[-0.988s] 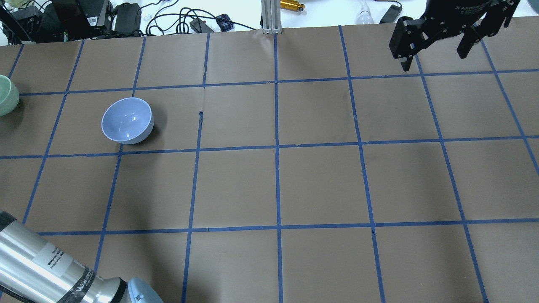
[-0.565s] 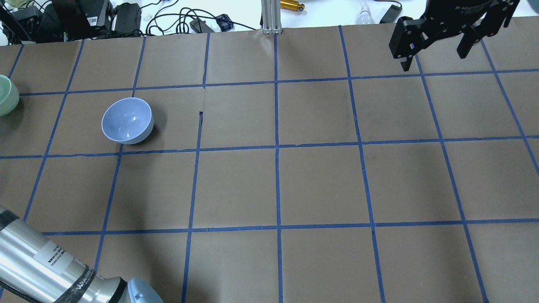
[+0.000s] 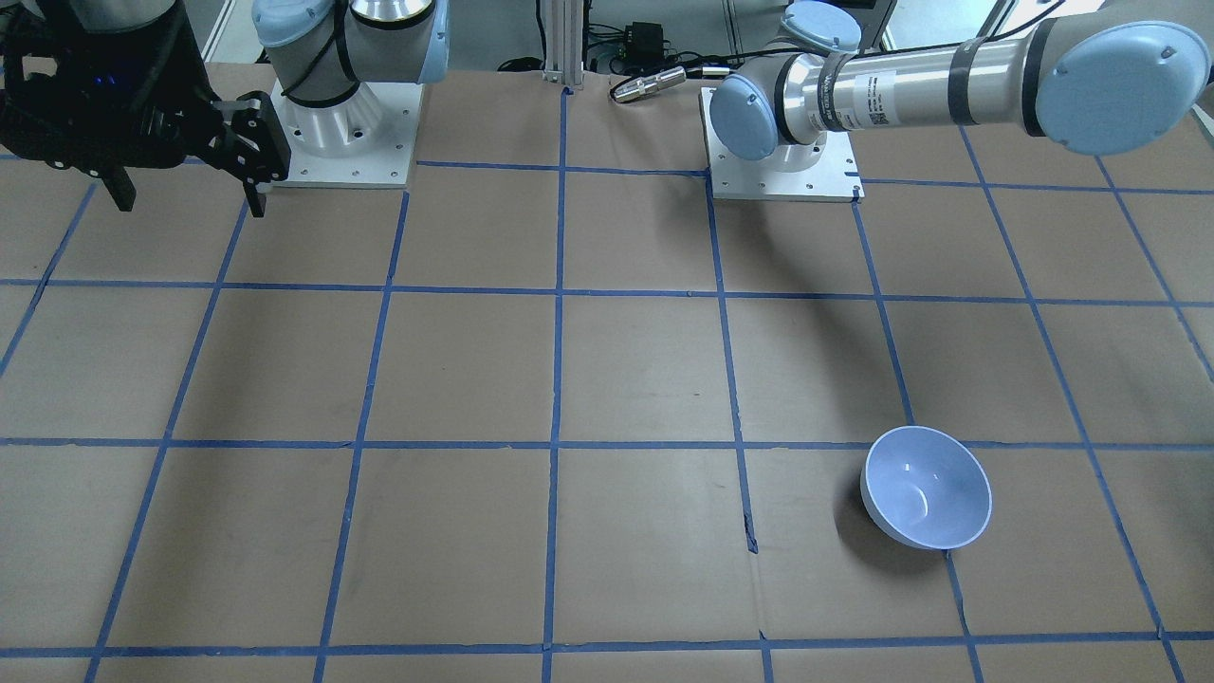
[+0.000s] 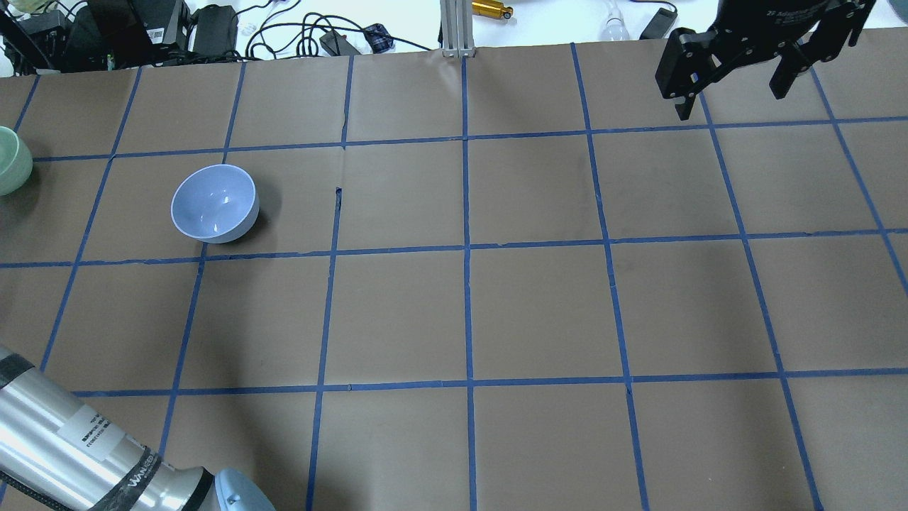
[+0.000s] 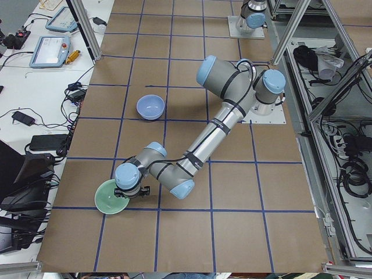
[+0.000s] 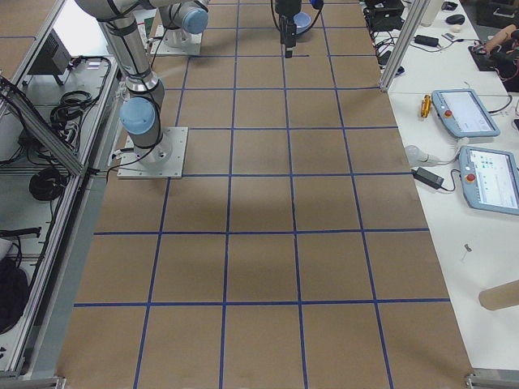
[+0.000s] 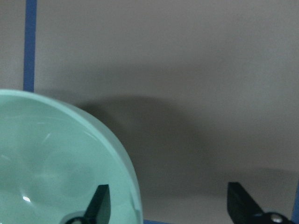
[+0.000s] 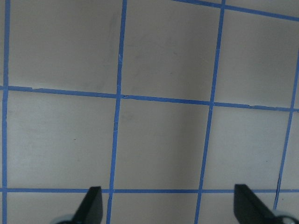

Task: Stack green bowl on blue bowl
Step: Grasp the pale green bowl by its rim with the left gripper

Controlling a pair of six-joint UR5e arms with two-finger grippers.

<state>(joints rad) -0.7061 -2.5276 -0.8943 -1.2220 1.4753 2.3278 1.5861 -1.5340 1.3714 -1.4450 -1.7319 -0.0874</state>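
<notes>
Open and spread wide, the left gripper straddles the rim of the green bowl: one finger is inside the bowl, the other is outside over the paper, and neither seems to touch the wall. This bowl stands near the left end of the table, toward the far edge. The blue bowl stands upright in the left half as well, nearer the middle and well apart from the green one. The step in hand is, I think, the grasp. To do it well, the gripper should probably go a little lower, so that the inner finger is well under the rim, and then close slowly, because the glossy wall may slip or the bowl may tip. The right gripper is also open and empty, near the far right corner. Several things are hard to judge. The overhead view cuts the green bowl at its border, and the front view does not show it at all. The wrist view shows only a part of it, so how deep the inner finger sits I cannot tell.
</notes>
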